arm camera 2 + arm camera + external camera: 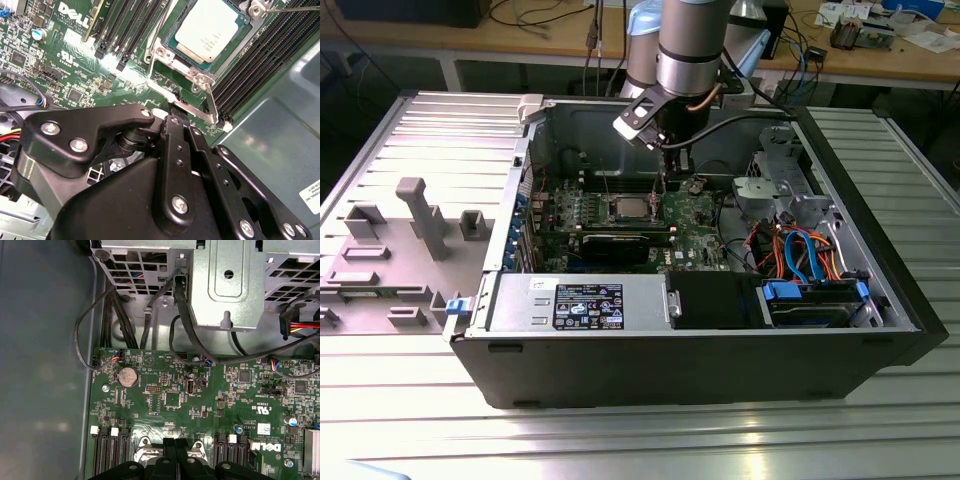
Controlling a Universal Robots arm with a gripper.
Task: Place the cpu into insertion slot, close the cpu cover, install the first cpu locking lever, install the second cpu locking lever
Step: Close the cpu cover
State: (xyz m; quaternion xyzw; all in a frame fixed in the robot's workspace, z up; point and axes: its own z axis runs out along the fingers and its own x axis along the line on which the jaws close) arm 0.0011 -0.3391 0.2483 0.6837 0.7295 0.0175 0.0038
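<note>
Findings: the arm reaches down into the open case (pixel 720 365). The cpu (pixel 212 29) is seated in the slot (pixel 170 40) on the green board (pixel 150 415), silver top facing up. The cover (pixel 197 75) stands raised beside it, with the chip uncovered. The gripper (pixel 175 446) hangs just beside the cover's edge, its fingers pressed together with nothing seen between them. A lever (pixel 212 102) runs along that edge near the fingertips. Whether they touch it cannot be determined.
</note>
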